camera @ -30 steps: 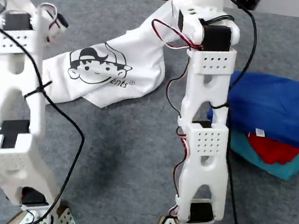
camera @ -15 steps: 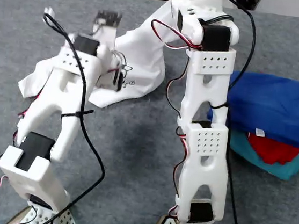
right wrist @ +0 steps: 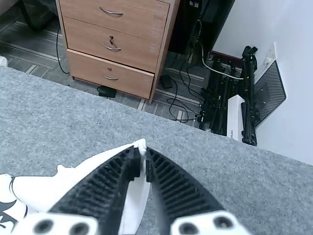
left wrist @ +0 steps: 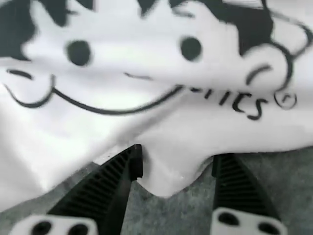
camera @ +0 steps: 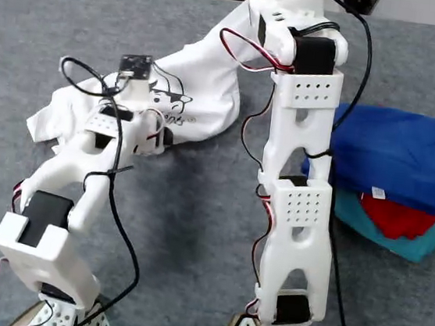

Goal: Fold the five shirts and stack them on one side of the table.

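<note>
A white shirt (camera: 203,83) with a black cartoon face lies spread across the far middle of the grey table. My left gripper (left wrist: 176,164) is open and low over the shirt's near edge (left wrist: 166,176), which bulges between its two fingers. From above, that left gripper (camera: 155,131) sits on the shirt's printed part. My right gripper (right wrist: 142,155) is shut on a far corner of the white shirt (right wrist: 54,191), holding it raised near the table's back edge. The right arm (camera: 302,141) stretches straight up the middle.
A stack of folded shirts (camera: 395,152) sits at the right edge: blue on top, red and teal beneath. Wooden drawers (right wrist: 112,44) and cables stand beyond the table's far edge. Bare grey table (camera: 186,230) lies between the arms.
My left arm swung in from the far left and came down onto the shirt's near edge. The shirt's left part lies as before. The right arm has not moved.
</note>
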You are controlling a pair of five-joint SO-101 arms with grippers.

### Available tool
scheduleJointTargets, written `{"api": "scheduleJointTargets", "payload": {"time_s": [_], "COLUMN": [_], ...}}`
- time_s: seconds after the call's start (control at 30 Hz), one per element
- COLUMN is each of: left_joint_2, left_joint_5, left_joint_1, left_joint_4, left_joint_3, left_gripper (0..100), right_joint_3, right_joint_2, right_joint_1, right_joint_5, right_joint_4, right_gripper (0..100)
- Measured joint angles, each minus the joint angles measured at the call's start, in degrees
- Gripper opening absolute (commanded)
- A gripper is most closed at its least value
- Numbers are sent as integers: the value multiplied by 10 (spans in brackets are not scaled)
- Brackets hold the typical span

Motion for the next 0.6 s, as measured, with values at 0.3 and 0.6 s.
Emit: {"api": "scheduleJointTargets", "payload": {"time_s": [0.3, 0.6], "left_joint_2": [0, -39], "left_joint_5": [5, -30], "left_joint_1": [-3, -20], "left_joint_4": [-39, 25], "left_joint_3": [7, -15], "left_gripper": [22, 18], "right_joint_3": [0, 0], "right_joint_2": [0, 0], "right_joint_1": [0, 0], "right_joint_5": [0, 0], "right_joint_4": [0, 3], "right_gripper": [5, 5]}}
